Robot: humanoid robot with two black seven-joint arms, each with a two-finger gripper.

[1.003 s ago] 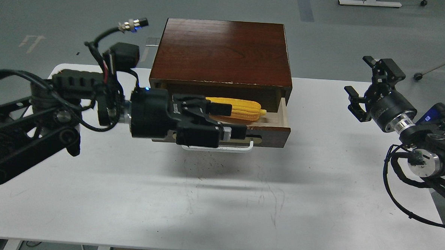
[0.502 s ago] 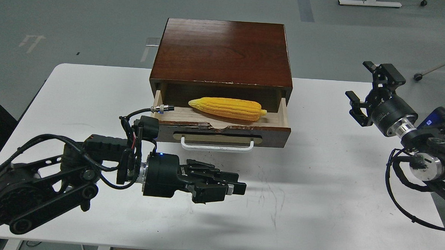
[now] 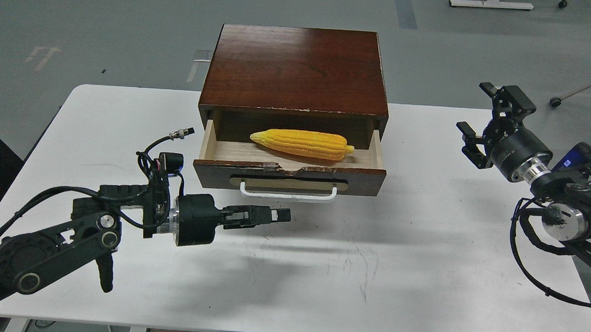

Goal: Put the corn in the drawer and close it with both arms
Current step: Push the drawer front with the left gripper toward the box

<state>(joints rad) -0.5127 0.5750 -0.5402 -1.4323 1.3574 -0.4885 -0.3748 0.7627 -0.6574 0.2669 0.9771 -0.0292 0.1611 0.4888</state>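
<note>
There, the yellow corn cob, bumpy with kernel rows and tapered toward its left end, lay lengthwise on the pale wood floor of the pulled-out drawer. The drawer belonged to a dark reddish-brown wooden cabinet with a glossy, grained top, standing at the far middle of the white worktop. Its front edge was chipped near the middle, and a white bar handle hung from a tan oval plate on its face. The left pincer, black and seen edge-on, hovered just in front of and below that handle, pointing right; whether its fingers were parted could not be told. Nothing lay between it and the drawer front. The right pincer, black with a silver wrist ring behind it, stood well apart to the right of the cabinet, its fingers spread wide and holding nothing. The worktop showed faint dark scuffs in front of the drawer.
</note>
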